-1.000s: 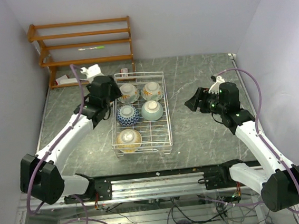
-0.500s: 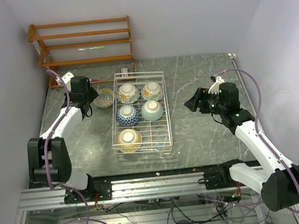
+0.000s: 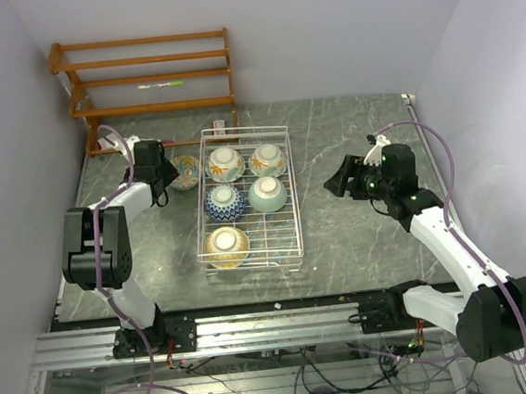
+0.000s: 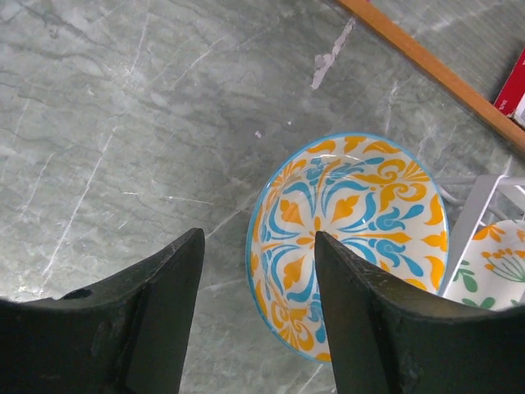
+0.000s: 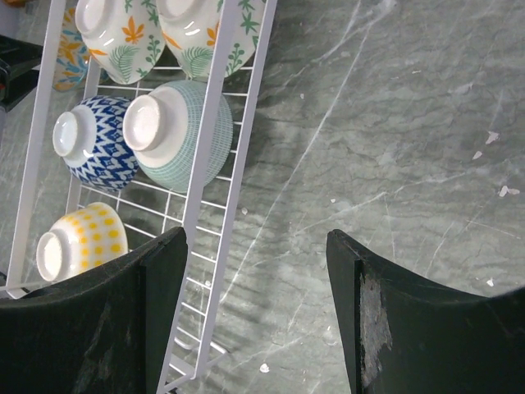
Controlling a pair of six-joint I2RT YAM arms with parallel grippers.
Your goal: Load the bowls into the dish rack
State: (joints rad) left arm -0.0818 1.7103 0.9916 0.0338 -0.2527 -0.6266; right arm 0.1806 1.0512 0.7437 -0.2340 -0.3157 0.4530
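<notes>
A blue-and-orange patterned bowl sits upright on the table, just left of the white wire dish rack. My left gripper hangs open above it, straddling its left rim; the right finger is over the bowl's inside. The rack holds several bowls upside down: two floral, a blue one, a teal one and a yellow-dotted one. Right of the rack, my right gripper is open and holds nothing.
A wooden shelf unit stands at the back left, its bottom rail close behind the patterned bowl. The rack's corner is beside the bowl's right edge. Grey walls close in on both sides.
My left arm has pulled back from over the rack to the table at its left, uncovering the patterned bowl, and has folded in closer. The right arm has barely moved.
</notes>
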